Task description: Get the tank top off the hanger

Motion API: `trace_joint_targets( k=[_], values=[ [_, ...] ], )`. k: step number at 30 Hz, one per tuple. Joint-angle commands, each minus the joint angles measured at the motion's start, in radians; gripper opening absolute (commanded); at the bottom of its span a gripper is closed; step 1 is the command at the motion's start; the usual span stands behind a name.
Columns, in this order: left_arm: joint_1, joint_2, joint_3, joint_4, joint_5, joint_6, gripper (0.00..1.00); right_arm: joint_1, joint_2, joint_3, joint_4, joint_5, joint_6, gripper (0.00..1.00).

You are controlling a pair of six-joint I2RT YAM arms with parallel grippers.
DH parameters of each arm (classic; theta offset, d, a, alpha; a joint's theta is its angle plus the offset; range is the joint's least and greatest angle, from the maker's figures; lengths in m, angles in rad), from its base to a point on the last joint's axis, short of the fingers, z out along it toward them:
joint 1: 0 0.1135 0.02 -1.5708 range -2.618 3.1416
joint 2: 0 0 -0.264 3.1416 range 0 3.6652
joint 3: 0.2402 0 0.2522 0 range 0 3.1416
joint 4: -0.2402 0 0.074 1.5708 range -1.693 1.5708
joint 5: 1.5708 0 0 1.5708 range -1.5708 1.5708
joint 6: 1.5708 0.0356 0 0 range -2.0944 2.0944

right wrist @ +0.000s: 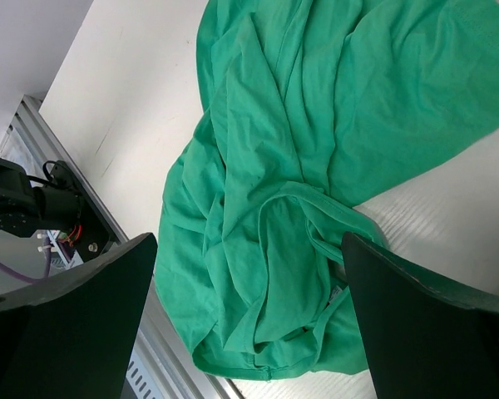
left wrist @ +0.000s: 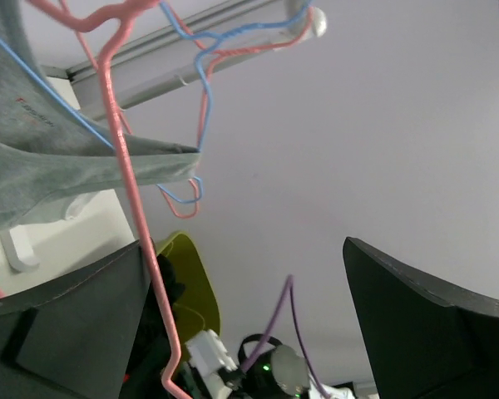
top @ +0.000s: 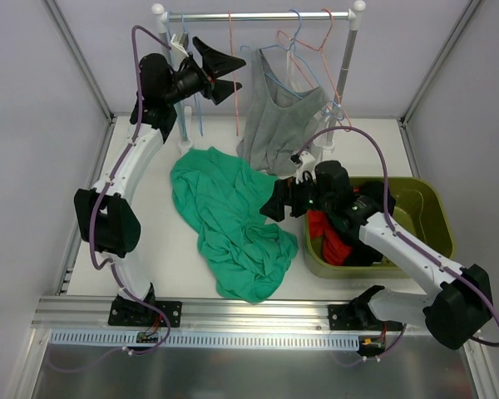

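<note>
A grey tank top (top: 279, 125) hangs on a blue hanger (top: 287, 71) from the rack rail (top: 258, 16); it also shows in the left wrist view (left wrist: 33, 158) with the blue hanger (left wrist: 58, 100). My left gripper (top: 229, 75) is open and empty, raised left of the tank top. In the left wrist view (left wrist: 249, 332) a bare pink hanger (left wrist: 121, 166) runs along the inner edge of its left finger. My right gripper (top: 274, 202) is open and empty, low over the right edge of a green garment (top: 229, 220); the right wrist view (right wrist: 249, 332) shows the garment (right wrist: 316, 141).
An olive bin (top: 424, 208) with red and dark clothes stands at the right, under the right arm. Another pink hanger hangs at the rail's right end, more blue ones at its left end. White rack posts stand at both ends. The table's metal front edge (right wrist: 108, 241) lies near the green garment.
</note>
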Motion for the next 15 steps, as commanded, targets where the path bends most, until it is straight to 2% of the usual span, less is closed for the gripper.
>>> trace_joint_targets(
  k=[1, 5, 7, 11, 15],
  values=[
    [0.001, -0.146, -0.014, 0.013, -0.013, 0.085, 0.99, -0.005, 0.028, 0.033, 0.054, -0.032, -0.027, 1.0],
    [-0.001, -0.225, -0.029, -0.098, -0.082, 0.196, 0.99, -0.002, 0.069, 0.053, 0.055, -0.011, -0.014, 0.99],
    [-0.002, -0.266, -0.026, -0.225, -0.172, 0.308, 0.99, 0.003, 0.091, 0.062, 0.054, 0.0, -0.009, 1.0],
    [0.001, -0.286, -0.022, -0.339, -0.255, 0.439, 0.99, 0.013, 0.118, 0.084, 0.052, 0.003, -0.012, 1.0],
    [0.001, -0.207, 0.038, -0.395, -0.212, 0.514, 0.99, 0.013, 0.125, 0.09, 0.052, 0.003, -0.009, 0.99]
  ],
)
